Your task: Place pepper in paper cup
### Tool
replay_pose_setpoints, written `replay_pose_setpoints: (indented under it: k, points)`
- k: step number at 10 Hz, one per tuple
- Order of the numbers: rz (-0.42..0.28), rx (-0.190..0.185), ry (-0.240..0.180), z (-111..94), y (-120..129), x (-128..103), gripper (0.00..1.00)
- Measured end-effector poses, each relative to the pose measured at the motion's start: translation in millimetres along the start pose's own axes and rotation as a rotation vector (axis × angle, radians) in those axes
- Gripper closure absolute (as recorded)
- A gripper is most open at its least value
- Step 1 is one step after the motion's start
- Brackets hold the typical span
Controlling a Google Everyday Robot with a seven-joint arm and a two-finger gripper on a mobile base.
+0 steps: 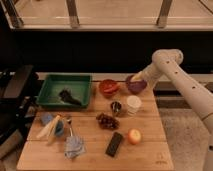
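At the far left of the wooden table (pixel 150 156) sits a green tray (pixel 50 92) with a dark object (pixel 68 97) lying in it. In front of it are a blue cup (pixel 47 118) and a crumpled blue cloth (pixel 75 148). Toward the middle lie a bunch of dark grapes (pixel 106 121) and a flat black object (pixel 115 144), with the red bowl (pixel 103 85) behind them at the back of the board. The pepper cannot be made out anywhere on the open board. If it is here, it is lost against the red bowl's colour or hidden in the bowl under the arm, and the view does not say which. Behind the grapes stands a small metal cup (pixel 116 107), and just beside it stands the paper cup (pixel 133 105), upright, its white mouth showing nothing red inside. In front of the cup is a round orange-yellow fruit (pixel 133 136). Behind the cup, a purple bowl (pixel 137 89) sits at the back edge, and the gripper (pixel 134 78) hangs just over its rim, reaching in from the right on the white arm. The claw's jaws stand spread wide, and nothing can be seen between them. By this showing the task looks to be at its start: the pepper is not yet visibly in hand and the cup appears empty. Finding and gripping the pepper, carrying it the short way forward to the paper cup and letting it drop in all seem left to do.
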Motion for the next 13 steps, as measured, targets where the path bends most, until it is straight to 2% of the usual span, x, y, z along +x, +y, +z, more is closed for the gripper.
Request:
replay_pose_setpoints:
  k: [2,4,7,10,13]
  points:
    - [-0.025,0.022,-0.028,4.5,-13.5,-1.5,0.26]
    - [-0.031,0.061,-0.068,7.3,-24.9,-3.0,0.26]
    - [-0.062,0.114,-0.104,10.3,-41.7,-10.5,0.26]
    - [-0.119,0.202,-0.103,12.3,-60.3,-17.3,0.26]
    - [-0.205,0.236,-0.11,23.8,-77.4,-24.4,0.26]
